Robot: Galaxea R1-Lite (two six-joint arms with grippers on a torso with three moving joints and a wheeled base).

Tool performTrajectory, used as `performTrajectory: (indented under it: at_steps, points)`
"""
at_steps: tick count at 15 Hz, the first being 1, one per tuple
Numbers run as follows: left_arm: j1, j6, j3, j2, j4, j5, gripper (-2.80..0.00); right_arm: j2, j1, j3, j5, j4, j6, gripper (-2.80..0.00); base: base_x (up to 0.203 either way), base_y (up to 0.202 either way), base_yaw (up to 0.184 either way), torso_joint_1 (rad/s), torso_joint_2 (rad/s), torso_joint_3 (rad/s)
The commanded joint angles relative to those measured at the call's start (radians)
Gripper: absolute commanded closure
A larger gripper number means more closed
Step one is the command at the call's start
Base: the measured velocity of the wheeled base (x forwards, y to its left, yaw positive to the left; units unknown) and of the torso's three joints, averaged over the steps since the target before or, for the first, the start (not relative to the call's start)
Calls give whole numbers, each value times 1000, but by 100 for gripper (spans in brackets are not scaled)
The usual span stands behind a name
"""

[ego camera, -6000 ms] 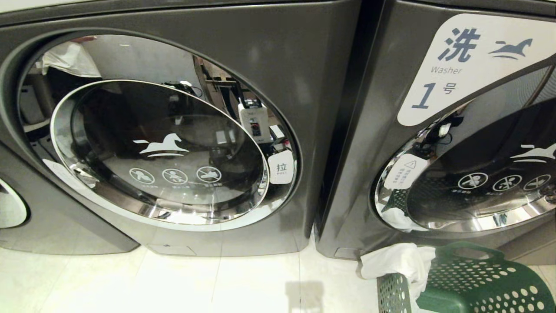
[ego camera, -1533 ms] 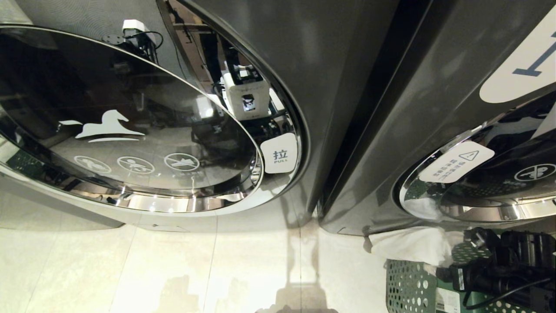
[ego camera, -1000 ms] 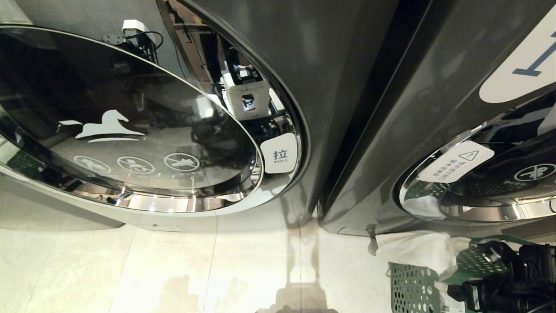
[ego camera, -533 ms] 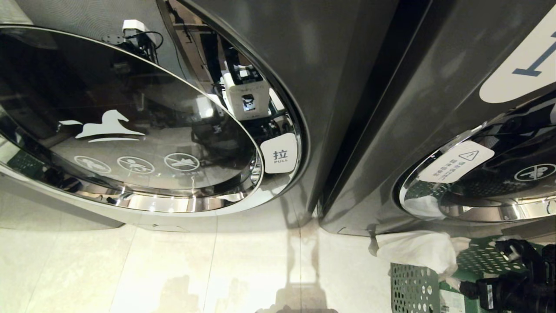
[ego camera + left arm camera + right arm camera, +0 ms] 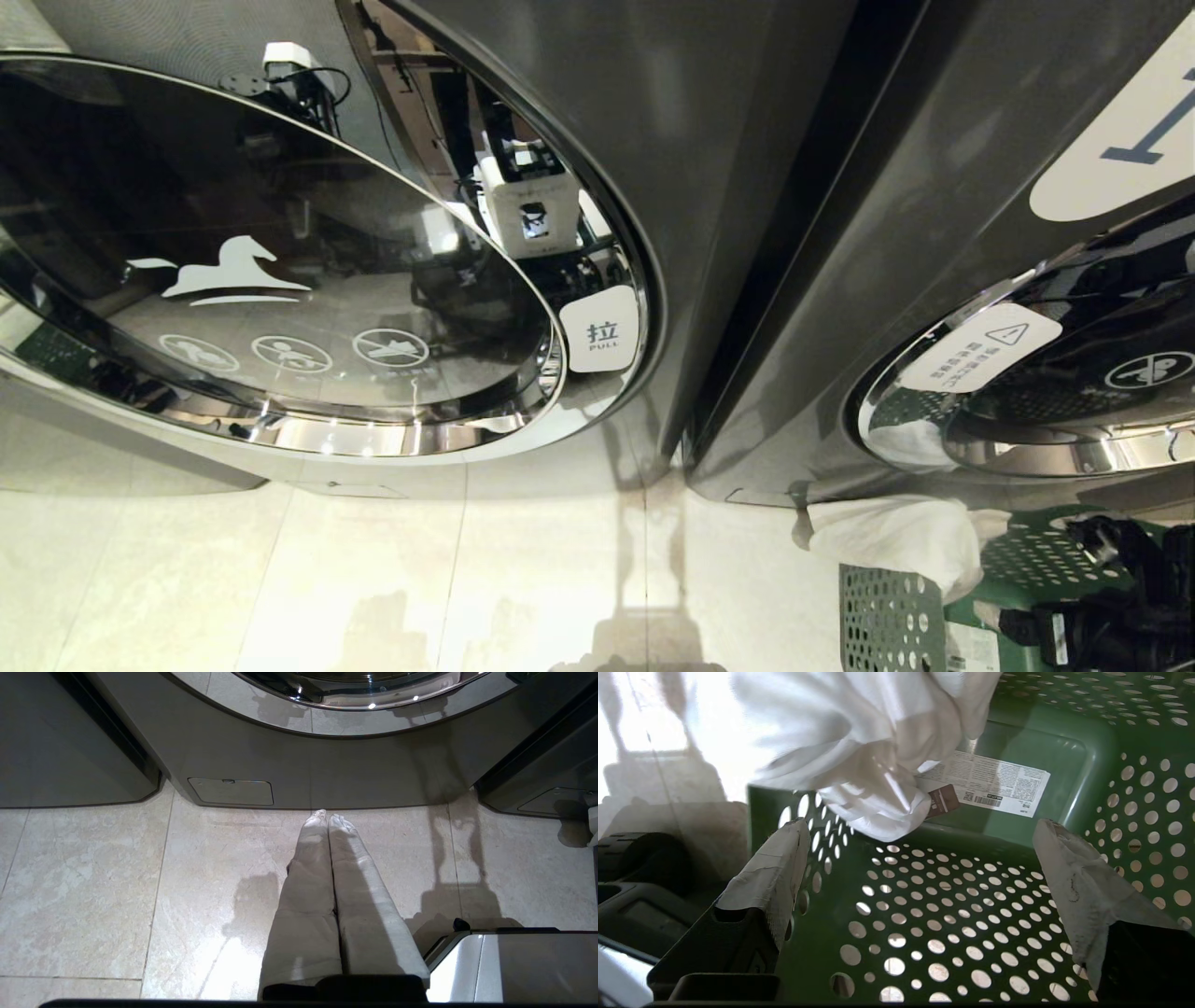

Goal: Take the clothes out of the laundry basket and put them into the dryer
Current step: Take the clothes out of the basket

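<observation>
right gripper (image 5: pixel 920 835) wide open inside green basket (image 5: pixel 952 933), holding nothing; white cloth (image 5: pixel 859 751) draped over basket rim just beyond the fingertips. left gripper (image 5: pixel 327 817) closed, empty, above floor (image 5: pixel 93 872) before dryer (image 5: pixel 597 140).

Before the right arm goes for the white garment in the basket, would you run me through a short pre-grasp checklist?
1. Right gripper open: ok, fingers spread wide, nothing between them.
2. White garment reachable: ok, draped over the green basket rim, ahead of the fingers.
3. Gripper touching the cloth: not ok, a gap remains.
4. Dryer door open for loading: not ok, it looks closed.
5. Left gripper out of the way: ok, shut, over bare floor.
</observation>
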Motion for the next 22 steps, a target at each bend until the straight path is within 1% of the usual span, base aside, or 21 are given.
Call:
performTrajectory:
  at_steps: [1, 4, 6, 7, 9, 12, 14, 15, 17, 20, 22]
  points:
    - [0, -1, 0, 0, 0, 0, 0, 45, -3, -32, -2, -6, 0, -280, 0, 0, 0, 0, 0, 0]
    - [0, -1, 0, 0, 0, 0, 0, 104, -24, -101, -13, -7, 2, -280, 0, 0, 0, 0, 0, 0]
    - [0, -1, 0, 0, 0, 0, 0, 135, -31, -123, -3, -7, 3, -280, 0, 0, 0, 0, 0, 0]
    - [0, 0, 0, 0, 0, 0, 0, 142, -31, -125, 18, -7, 3, -280, 0, 0, 0, 0, 0, 0]
    - [0, 0, 0, 0, 0, 0, 0, 152, -33, -127, 113, -7, 2, -280, 0, 0, 0, 0, 0, 0]
    - [0, 0, 0, 0, 0, 0, 0, 181, -40, -154, 183, -10, 0, -280, 0, 0, 0, 0, 0, 0]
    - [0, 0, -1, 0, 0, 0, 0, 210, -50, -199, 219, -9, -4, -280, 0, 0, 0, 0, 0, 0]
    - [0, -1, 0, 0, 0, 0, 0, 218, -62, -216, 233, -9, -18, -280, 0, 0, 0, 0, 0, 0]
    - [0, -1, 0, 0, 0, 0, 0, 217, -86, -203, 256, -6, -74, -280, 0, 0, 0, 0, 0, 0]
    - [0, 0, 0, 0, 0, 0, 0, 210, -91, -178, 263, -1, -90, -280, 0, 0, 0, 0, 0, 0]
    - [0, 0, 0, 0, 0, 0, 0, 206, -94, -154, 279, -1, -119, -280, 0, 0, 0, 0, 0, 0]
